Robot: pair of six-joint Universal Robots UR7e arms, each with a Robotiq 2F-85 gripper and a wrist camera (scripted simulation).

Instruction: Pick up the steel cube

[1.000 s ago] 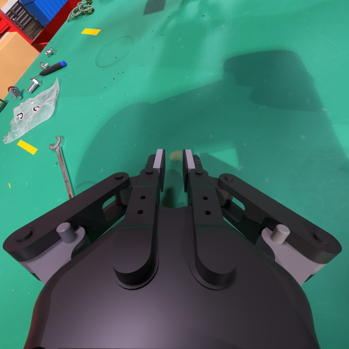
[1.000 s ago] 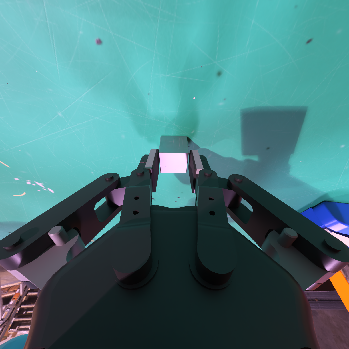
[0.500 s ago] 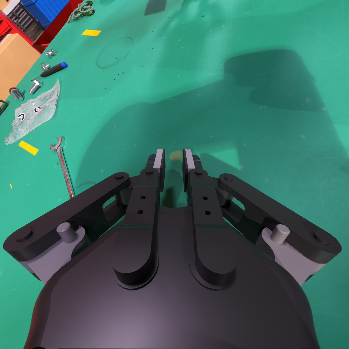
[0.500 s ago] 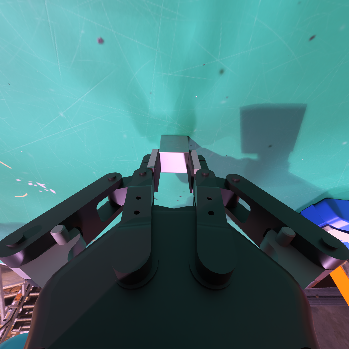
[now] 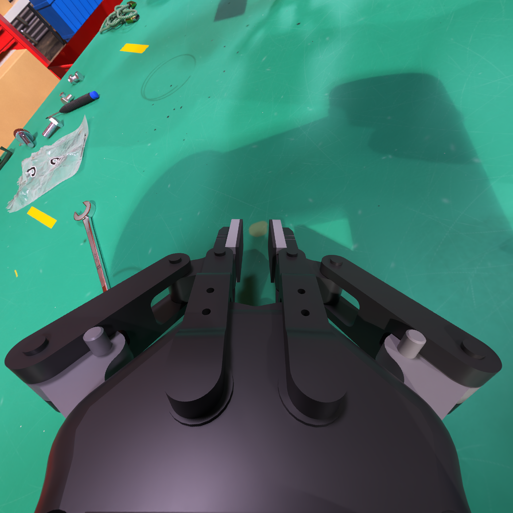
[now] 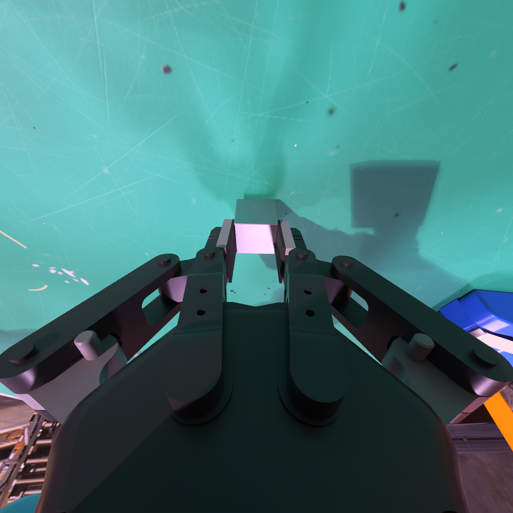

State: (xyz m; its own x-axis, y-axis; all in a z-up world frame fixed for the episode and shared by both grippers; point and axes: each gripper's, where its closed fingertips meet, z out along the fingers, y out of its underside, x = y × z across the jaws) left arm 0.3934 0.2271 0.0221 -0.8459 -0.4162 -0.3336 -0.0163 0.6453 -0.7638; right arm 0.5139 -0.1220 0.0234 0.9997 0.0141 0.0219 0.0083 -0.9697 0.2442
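The steel cube (image 6: 255, 238) is a small shiny grey block held between the pads of my right gripper (image 6: 256, 231), which is shut on it. The cube hangs a little above the green table (image 6: 138, 138), with its shadow on the mat below. My left gripper (image 5: 256, 233) hovers over the green table (image 5: 305, 138) with its fingers a narrow gap apart and nothing between them. A small tan spot on the mat shows through that gap. The cube is not in the left wrist view.
At the table's left edge lie a wrench (image 5: 91, 244), a crumpled plastic bag (image 5: 50, 166), a screwdriver (image 5: 80, 101), bolts (image 5: 51, 127), yellow tape (image 5: 41, 217) and a rope coil (image 5: 119, 15). A blue bin (image 6: 483, 313) sits at the right gripper's lower right.
My right gripper has tightened on the cube and risen with it, so the table's marks have shrunk toward the centre. The left gripper has barely moved.
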